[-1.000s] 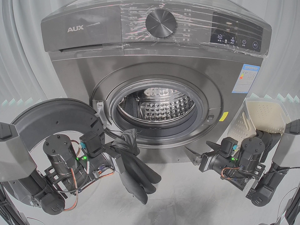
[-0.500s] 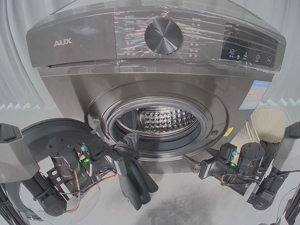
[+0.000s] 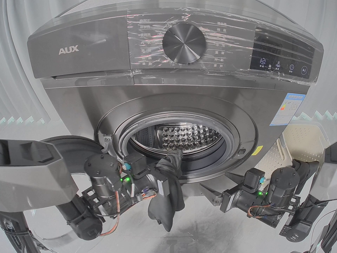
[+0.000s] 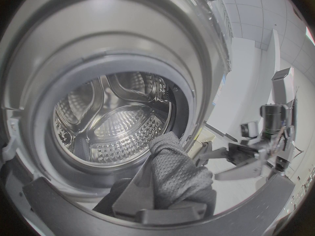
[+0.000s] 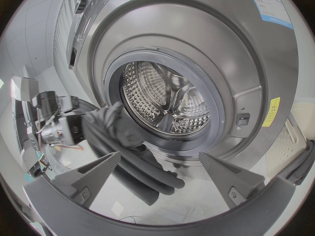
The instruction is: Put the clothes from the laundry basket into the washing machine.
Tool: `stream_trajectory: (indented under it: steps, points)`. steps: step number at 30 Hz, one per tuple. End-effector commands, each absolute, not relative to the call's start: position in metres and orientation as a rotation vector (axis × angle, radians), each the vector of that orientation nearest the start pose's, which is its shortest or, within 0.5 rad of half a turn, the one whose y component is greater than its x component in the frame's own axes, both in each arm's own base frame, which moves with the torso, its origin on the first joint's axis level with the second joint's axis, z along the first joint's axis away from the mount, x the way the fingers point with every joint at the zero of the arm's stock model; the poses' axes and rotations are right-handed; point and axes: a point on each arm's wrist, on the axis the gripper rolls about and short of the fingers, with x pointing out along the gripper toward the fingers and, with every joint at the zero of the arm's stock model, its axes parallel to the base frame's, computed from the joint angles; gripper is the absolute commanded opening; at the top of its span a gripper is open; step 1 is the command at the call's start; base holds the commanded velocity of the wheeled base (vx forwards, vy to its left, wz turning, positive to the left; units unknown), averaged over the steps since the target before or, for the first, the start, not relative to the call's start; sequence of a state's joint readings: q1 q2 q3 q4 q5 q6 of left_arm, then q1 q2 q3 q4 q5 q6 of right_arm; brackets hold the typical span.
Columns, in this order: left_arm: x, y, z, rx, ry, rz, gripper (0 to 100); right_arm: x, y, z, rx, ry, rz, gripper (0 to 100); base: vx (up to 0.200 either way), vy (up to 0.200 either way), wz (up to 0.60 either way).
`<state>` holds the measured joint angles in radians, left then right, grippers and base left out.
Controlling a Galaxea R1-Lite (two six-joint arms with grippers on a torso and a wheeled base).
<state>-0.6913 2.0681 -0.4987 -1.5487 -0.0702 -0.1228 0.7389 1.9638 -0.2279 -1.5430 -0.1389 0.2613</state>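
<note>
A dark grey garment (image 3: pixel 168 183) hangs from my left gripper (image 3: pixel 165 174), which is shut on its upper end right at the lower rim of the washing machine's open drum (image 3: pixel 179 136). In the left wrist view the bunched knit cloth (image 4: pixel 178 171) sits just in front of the drum (image 4: pixel 111 122). My right gripper (image 3: pixel 213 190) stands open and empty below the right side of the opening; its fingers (image 5: pixel 110 159) are wide apart. The white laundry basket (image 3: pixel 305 141) leans at the machine's right with dark clothes (image 3: pixel 303 167) in it.
The machine's round door (image 3: pixel 70 144) is swung open on the left, behind my left arm. Grey floor (image 3: pixel 210 229) lies in front of the machine. The right wrist view shows the hanging garment (image 5: pixel 131 148) and the basket wall (image 5: pixel 285 141).
The head camera has drawn closer to the machine. My left gripper has carried the garment to the right and toward the drum's lower rim. The right gripper has hardly moved.
</note>
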Motion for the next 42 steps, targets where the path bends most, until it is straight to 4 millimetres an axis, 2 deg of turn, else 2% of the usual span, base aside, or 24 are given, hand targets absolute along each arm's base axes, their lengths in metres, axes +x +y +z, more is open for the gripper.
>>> stream_trajectory:
  steps: [1,5,7,8,11,14,18,19,20,21,22,23,24,26,27,28,32,42]
  points:
    - [0.291,-0.231,0.048,-0.109,0.083,-0.748,0,0.192,0.174,0.073,0.167,0.256,0.579,100,0.0,0.0,0.0]
    - [0.321,-0.254,0.023,-0.122,0.046,-0.752,0,0.192,0.174,0.073,0.169,0.257,0.579,100,0.0,0.0,0.0]
    - [0.327,-0.258,0.019,-0.123,0.038,-0.75,0,0.192,0.174,0.073,0.168,0.258,0.579,100,0.0,0.0,0.0]
    - [0.339,-0.265,0.014,-0.129,0.022,-0.746,0,0.192,0.174,0.073,0.169,0.257,0.58,100,0.0,0.0,0.0]
    - [0.361,-0.267,0.01,-0.133,0.008,-0.716,0,0.193,0.174,0.074,0.172,0.255,0.579,100,0.0,0.0,0.0]
    - [0.388,-0.266,0.019,-0.132,0.008,-0.652,0,0.193,0.174,0.072,0.17,0.259,0.579,100,0.0,0.0,0.0]
    - [0.42,-0.266,0.041,-0.136,-0.018,-0.581,0,0.194,0.174,0.072,0.171,0.258,0.579,100,0.0,0.0,0.0]
    - [0.421,-0.266,0.042,-0.136,-0.02,-0.578,0,0.194,0.174,0.072,0.171,0.258,0.579,100,0.0,0.0,0.0]
    - [0.44,-0.264,0.051,-0.135,-0.042,-0.531,0,0.194,0.174,0.072,0.17,0.259,0.579,100,0.0,0.0,0.0]
    - [0.442,-0.265,0.051,-0.135,-0.044,-0.525,0,0.194,0.174,0.072,0.17,0.261,0.578,100,0.0,0.0,0.0]
    - [0.456,-0.266,0.057,-0.138,-0.063,-0.489,0,0.194,0.174,0.072,0.171,0.261,0.578,100,0.0,0.0,0.0]
    - [0.457,-0.266,0.057,-0.138,-0.063,-0.488,0,0.194,0.174,0.072,0.171,0.261,0.578,100,0.0,0.0,0.0]
    - [0.472,-0.268,0.065,-0.136,-0.088,-0.454,0,0.195,0.173,0.072,0.172,0.261,0.574,100,0.0,0.0,0.0]
    - [0.484,-0.271,0.071,-0.13,-0.099,-0.439,0,0.195,0.173,0.072,0.172,0.26,0.572,100,0.0,0.0,0.0]
    - [0.487,-0.273,0.067,-0.125,-0.086,-0.437,0,0.195,0.173,0.072,0.173,0.259,0.572,100,0.0,0.0,0.0]
    - [0.488,-0.272,0.056,-0.106,-0.046,-0.43,0,0.195,0.172,0.072,0.172,0.26,0.571,100,0.0,0.0,0.0]
    - [0.491,-0.269,0.046,-0.084,-0.005,-0.419,0,0.195,0.173,0.072,0.173,0.259,0.571,100,0.0,0.0,0.0]
    - [0.498,-0.254,0.054,-0.097,-0.041,-0.364,0,0.196,0.172,0.072,0.172,0.26,0.569,100,0.0,0.0,0.0]
